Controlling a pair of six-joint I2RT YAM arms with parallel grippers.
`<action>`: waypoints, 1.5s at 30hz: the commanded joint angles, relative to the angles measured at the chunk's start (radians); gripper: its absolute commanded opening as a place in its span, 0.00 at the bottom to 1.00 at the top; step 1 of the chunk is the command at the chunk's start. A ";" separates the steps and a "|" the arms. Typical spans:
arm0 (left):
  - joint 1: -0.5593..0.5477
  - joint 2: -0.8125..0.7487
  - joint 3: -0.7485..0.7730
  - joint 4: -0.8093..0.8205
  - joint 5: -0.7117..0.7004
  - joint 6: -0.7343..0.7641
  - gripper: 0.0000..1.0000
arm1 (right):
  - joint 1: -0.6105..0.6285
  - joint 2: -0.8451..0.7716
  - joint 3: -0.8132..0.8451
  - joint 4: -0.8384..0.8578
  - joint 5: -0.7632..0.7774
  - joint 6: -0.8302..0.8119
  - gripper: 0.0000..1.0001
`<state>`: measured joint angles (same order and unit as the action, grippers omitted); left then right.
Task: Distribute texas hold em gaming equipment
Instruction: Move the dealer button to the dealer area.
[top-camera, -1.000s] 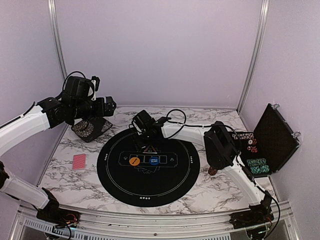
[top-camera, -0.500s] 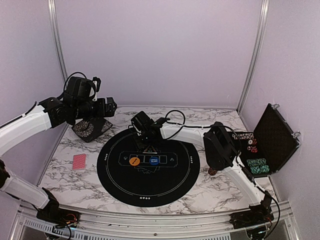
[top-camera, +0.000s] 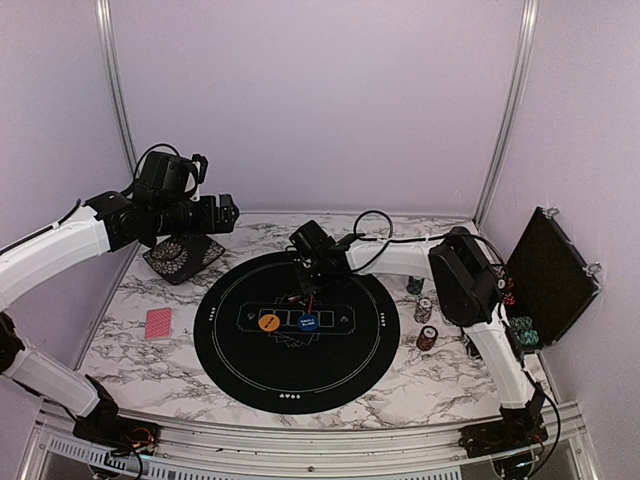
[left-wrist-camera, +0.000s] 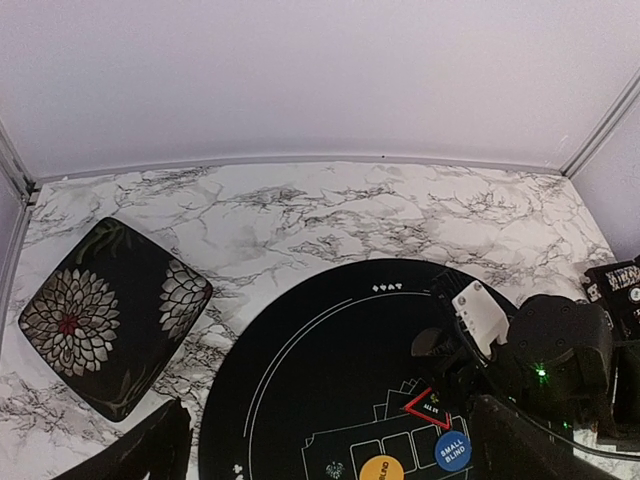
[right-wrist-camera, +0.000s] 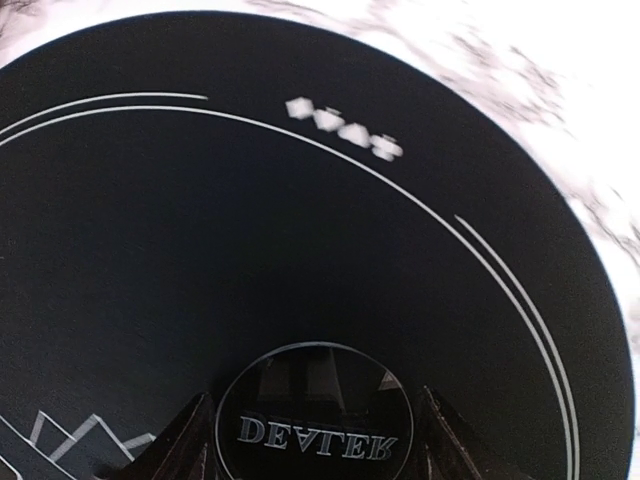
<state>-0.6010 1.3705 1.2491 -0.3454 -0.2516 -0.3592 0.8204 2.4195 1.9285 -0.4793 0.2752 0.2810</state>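
Note:
My right gripper (top-camera: 306, 272) is low over the far half of the round black mat (top-camera: 240, 350). In the right wrist view its fingers (right-wrist-camera: 190, 430) close on both sides of a dark-grey DEALER button (right-wrist-camera: 312, 425). A red-edged triangular marker (left-wrist-camera: 428, 408), a blue button (top-camera: 308, 321) and an orange button (top-camera: 268, 322) lie at the mat's middle. A red-backed card deck (top-camera: 158, 323) lies left of the mat. My left gripper (top-camera: 225, 212) is open and empty, high over the back left.
Three short chip stacks (top-camera: 423, 309) stand right of the mat. The open black chip case (top-camera: 545, 280) with more chips stands at the right edge. A black flowered square dish (top-camera: 183, 255) sits at the back left. Walls close the back and sides.
My right gripper has moved a little right and back. Its elbow swung right, uncovering the chip stacks. My left arm shifted slightly.

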 joint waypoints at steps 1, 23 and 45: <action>0.006 0.020 0.039 -0.023 0.022 -0.007 0.99 | -0.029 -0.060 -0.132 -0.046 0.059 0.034 0.56; 0.006 0.058 0.030 0.002 0.063 -0.055 0.99 | -0.044 -0.470 -0.709 0.060 -0.003 0.192 0.56; 0.006 0.080 0.039 0.014 0.073 -0.059 0.99 | 0.006 -0.557 -0.821 0.060 -0.027 0.268 0.63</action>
<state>-0.6010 1.4368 1.2613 -0.3412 -0.1905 -0.4206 0.8146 1.8774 1.1198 -0.3714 0.2707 0.5297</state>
